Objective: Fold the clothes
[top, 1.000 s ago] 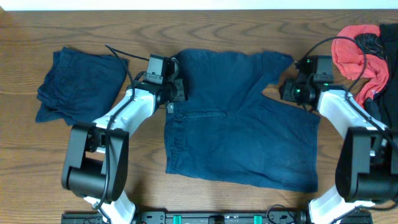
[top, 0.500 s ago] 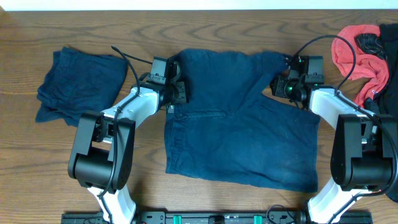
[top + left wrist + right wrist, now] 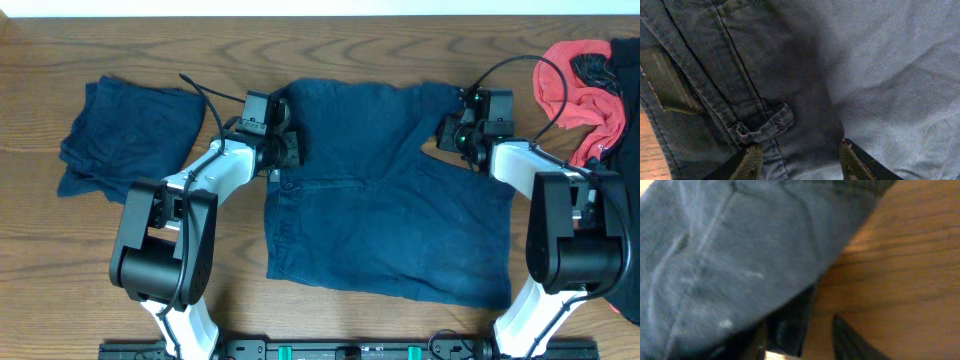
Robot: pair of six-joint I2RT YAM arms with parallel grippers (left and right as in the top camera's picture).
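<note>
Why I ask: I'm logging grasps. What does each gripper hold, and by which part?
Left gripper: nothing, open over the shorts' waistband. Right gripper: at a leg hem; hold cannot be told.

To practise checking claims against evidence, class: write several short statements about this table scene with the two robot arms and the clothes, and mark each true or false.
1. The dark blue denim shorts lie spread out on the brown wooden table. True.
2. A folded dark blue garment lies left of the shorts. True.
3. The crumpled red cloth lies on the shorts. False: it lies apart, at the table's far right corner.
4. The left gripper is shut on the denim belt loop. False: its fingers stand open, the loop free ahead of them.
5. The right gripper is at the shorts' edge. True.
</note>
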